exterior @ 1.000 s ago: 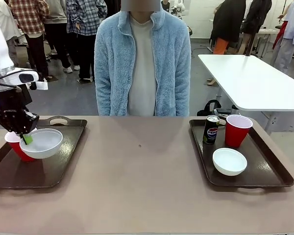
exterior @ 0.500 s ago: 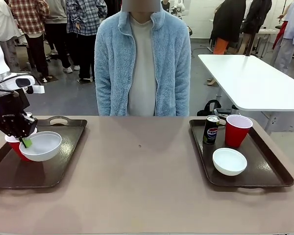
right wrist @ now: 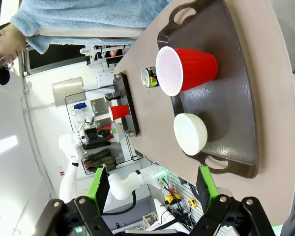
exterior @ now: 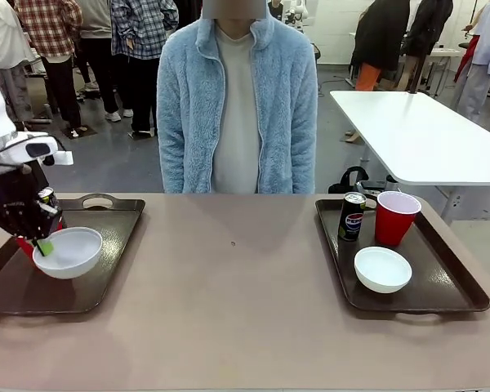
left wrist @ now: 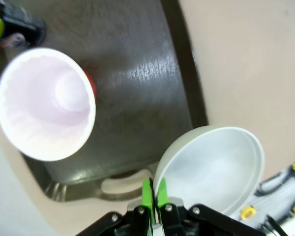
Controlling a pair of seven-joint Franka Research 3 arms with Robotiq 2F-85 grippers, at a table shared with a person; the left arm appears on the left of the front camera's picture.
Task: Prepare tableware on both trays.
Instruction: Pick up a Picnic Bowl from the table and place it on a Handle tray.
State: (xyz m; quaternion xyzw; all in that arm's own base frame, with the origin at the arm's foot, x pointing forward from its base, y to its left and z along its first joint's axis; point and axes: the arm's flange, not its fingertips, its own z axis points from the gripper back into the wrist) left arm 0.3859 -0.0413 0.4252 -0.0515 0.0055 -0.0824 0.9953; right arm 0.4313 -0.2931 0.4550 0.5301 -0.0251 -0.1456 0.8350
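Observation:
My left gripper (exterior: 41, 242) is shut on the near-left rim of a white bowl (exterior: 69, 252), holding it low over the left tray (exterior: 73, 298). In the left wrist view the green pads (left wrist: 147, 191) pinch the bowl (left wrist: 216, 164) by its rim. A red cup (left wrist: 44, 103) stands beside it on the tray (left wrist: 137, 73), with a Pepsi can (left wrist: 14, 22) beyond. The cup (exterior: 22, 243) and can (exterior: 47, 196) are partly hidden behind the gripper. The right tray (exterior: 449, 290) holds a can (exterior: 352, 216), a red cup (exterior: 394, 218) and a bowl (exterior: 382, 269). My right gripper (right wrist: 152, 189) is open, well back from that tray (right wrist: 236, 98).
A person in a light blue fleece (exterior: 237, 98) stands at the far side, hands out of view. The brown table (exterior: 229, 286) between the trays is bare. A white table (exterior: 416, 131) stands behind on the right.
My left gripper has carried the bowl a little left and down toward the left tray. The right tray's things have not moved.

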